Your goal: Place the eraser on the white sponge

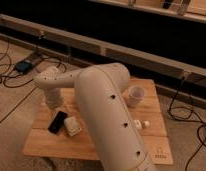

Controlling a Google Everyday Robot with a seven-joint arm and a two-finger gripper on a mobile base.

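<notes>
The eraser (57, 121), a flat black slab, lies on the wooden table (56, 145) at its left side. The white sponge (72, 126), a small off-white block, sits right beside it on the eraser's right, touching or nearly touching. My white arm sweeps from the lower right up across the table to the left. The gripper (52, 102) hangs at the arm's left end, just behind and above the eraser, pointing down. It holds nothing that I can see.
A white cylindrical cup (135, 95) stands at the table's back right. A tiny white bottle-like item (141, 123) lies right of the arm. Cables and a power box (23, 65) lie on the floor at left. A dark shelf wall runs behind.
</notes>
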